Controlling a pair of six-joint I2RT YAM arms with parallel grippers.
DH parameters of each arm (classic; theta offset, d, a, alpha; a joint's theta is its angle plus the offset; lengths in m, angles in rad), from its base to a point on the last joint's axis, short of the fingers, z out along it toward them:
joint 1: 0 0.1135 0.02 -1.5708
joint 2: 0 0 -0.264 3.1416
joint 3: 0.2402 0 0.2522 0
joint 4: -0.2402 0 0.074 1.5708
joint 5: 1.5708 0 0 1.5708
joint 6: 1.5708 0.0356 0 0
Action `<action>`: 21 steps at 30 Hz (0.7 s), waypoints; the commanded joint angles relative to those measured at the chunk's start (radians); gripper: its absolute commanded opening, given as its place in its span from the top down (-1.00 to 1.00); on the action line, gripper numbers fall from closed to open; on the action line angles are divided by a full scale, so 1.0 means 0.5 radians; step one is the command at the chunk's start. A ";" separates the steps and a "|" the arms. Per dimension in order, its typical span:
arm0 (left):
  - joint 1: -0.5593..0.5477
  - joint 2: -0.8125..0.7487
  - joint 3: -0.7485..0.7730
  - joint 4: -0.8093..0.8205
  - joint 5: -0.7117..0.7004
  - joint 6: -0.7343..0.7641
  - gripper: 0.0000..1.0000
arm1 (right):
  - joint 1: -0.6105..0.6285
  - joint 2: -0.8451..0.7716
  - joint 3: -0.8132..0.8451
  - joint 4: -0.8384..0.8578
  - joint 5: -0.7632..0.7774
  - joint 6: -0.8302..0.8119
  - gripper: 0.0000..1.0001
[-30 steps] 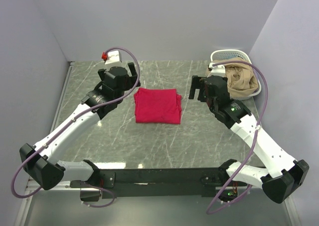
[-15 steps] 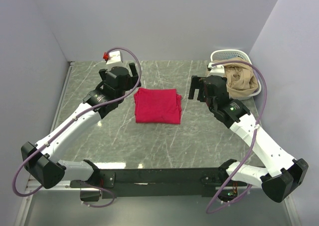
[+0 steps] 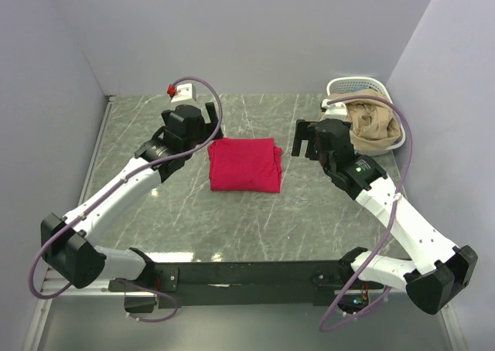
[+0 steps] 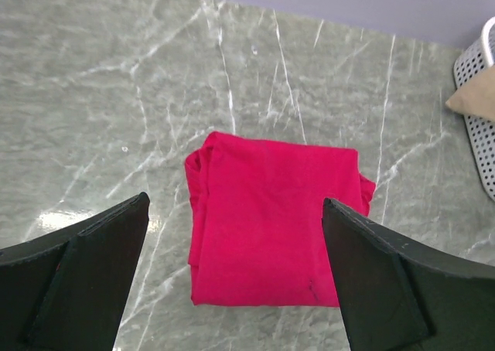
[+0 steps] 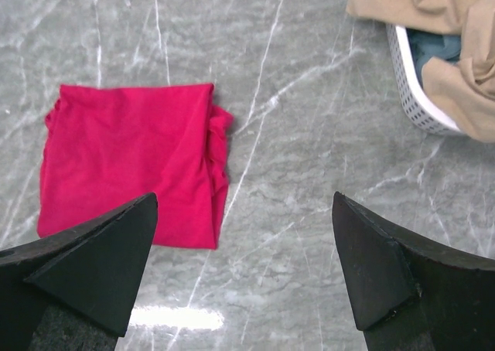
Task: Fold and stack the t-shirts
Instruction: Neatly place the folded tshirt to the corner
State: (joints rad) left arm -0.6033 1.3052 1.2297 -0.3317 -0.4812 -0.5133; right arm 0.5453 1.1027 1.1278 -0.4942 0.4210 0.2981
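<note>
At desk [image 3: 255,212] centre you have the red t-shirt [image 3: 244,165] folded flat, left hand [image 3: 206,117] and right hand [image 3: 306,141] both spread open and empty beside it, with tan clothes [image 3: 373,123] in the basket [image 3: 340,83] apparently left to fold and stack.

One red t-shirt [image 3: 244,164], one white basket [image 3: 354,80] (tan cloth [image 3: 375,123] inside, number unclear).

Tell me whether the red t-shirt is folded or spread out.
Folded. The red t-shirt lies flat on the table as a compact rectangle, with layered cloth edges bunched along one side.
</note>
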 commanded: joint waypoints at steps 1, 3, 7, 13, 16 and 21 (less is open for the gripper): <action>0.105 0.077 -0.057 0.105 0.278 -0.035 -0.99 | -0.005 -0.021 -0.050 0.034 -0.014 0.020 -0.99; 0.160 0.114 -0.103 0.145 0.355 -0.038 -0.99 | -0.005 -0.018 -0.053 0.028 -0.007 0.014 -0.99; 0.366 0.261 -0.213 0.184 0.713 -0.124 -0.99 | -0.011 -0.009 -0.059 0.028 -0.017 0.011 -0.99; 0.513 0.454 -0.382 0.491 1.155 -0.161 -0.99 | -0.017 -0.003 -0.074 0.040 -0.020 0.011 -0.99; 0.525 0.546 -0.446 0.629 1.217 -0.176 -0.99 | -0.023 0.007 -0.084 0.053 -0.032 0.005 -0.99; 0.547 0.742 -0.465 0.755 1.407 -0.185 -0.99 | -0.032 0.031 -0.093 0.062 -0.038 0.008 -0.99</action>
State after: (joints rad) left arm -0.3367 1.6276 1.0012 -0.0822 0.1032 -0.5911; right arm 0.5385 1.1034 1.0878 -0.4957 0.3992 0.2977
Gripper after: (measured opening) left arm 0.995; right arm 0.996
